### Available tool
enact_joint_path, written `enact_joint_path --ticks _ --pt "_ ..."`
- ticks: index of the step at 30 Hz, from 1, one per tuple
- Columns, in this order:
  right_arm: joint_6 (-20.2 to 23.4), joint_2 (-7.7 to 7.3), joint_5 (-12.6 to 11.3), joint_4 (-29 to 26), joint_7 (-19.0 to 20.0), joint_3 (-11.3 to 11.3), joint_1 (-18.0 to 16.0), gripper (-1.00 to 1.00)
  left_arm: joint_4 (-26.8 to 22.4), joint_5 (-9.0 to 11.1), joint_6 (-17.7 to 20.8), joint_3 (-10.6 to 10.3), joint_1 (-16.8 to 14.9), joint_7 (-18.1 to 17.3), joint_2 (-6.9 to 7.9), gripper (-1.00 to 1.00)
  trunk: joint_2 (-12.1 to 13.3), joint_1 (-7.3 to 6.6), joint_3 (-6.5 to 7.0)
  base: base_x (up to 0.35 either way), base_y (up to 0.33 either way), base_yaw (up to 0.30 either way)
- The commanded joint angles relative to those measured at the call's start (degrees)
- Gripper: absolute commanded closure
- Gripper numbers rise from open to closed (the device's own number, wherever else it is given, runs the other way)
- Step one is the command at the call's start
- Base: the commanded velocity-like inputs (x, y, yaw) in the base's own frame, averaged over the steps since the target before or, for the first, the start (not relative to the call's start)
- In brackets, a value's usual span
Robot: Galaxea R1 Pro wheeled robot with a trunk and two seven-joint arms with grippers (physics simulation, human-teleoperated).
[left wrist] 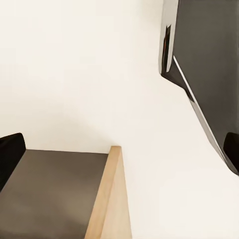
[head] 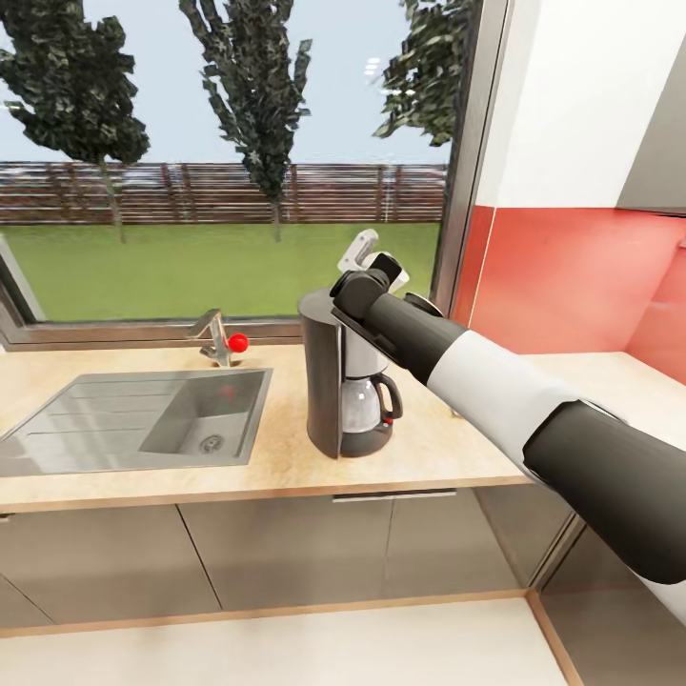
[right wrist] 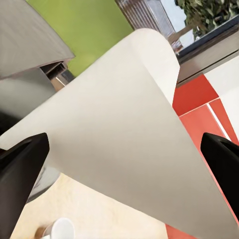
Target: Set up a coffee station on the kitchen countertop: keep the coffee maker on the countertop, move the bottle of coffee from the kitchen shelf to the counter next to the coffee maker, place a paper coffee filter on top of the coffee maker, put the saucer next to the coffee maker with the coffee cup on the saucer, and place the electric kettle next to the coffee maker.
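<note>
1 filter [right wrist: 114, 134] is pinched in the right tool [head: 373, 259] above the coffee maker [head: 343, 381], near the desk's [head: 286, 457] back edge; can't tell the left tool's state.

— A home kitchen?

— Clearly. Pale wooden countertop [head: 448, 448] over flat grey cabinet doors [head: 286, 553], with a recessed grey steel sink and drainboard [head: 133, 419].

— Anything else pointing that way?

— Angular metal tap with a red knob [head: 221, 341], black drip coffee maker with glass carafe [head: 348, 381], glossy red backsplash [head: 572, 276]. Wide window [head: 229, 162] onto lawn, trees and a wooden fence.
</note>
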Motion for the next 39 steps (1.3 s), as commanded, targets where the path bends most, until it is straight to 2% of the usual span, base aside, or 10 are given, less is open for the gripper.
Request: enact_joint_path --ticks 1,12,13,39 --pt "0.15 0.00 -0.60 0.01 -0.51 0.26 -0.11 1.00 -0.25 -0.01 0.35 0.00 0.06 0.12 0.01 -1.00 -0.12 0.04 -0.11 0.000 0.000 0.000" --pt "0.24 0.00 -0.60 0.15 -0.52 0.26 -0.11 1.00 -0.25 -0.01 0.32 -0.01 0.06 0.12 -0.04 -1.00 -0.12 0.04 -0.11 0.000 0.000 0.000" --pt "0.24 0.00 -0.59 0.13 -0.53 0.26 -0.11 -1.00 -0.25 -0.01 0.32 -0.01 0.06 0.12 -0.05 -1.00 -0.12 0.04 -0.11 0.000 0.000 0.000" --pt "0.24 0.00 -0.52 0.04 -0.50 0.26 -0.11 -1.00 -0.25 -0.04 0.01 -0.01 0.06 0.18 -0.04 -1.00 -0.12 0.04 -0.11 -0.005 -0.005 0.000"
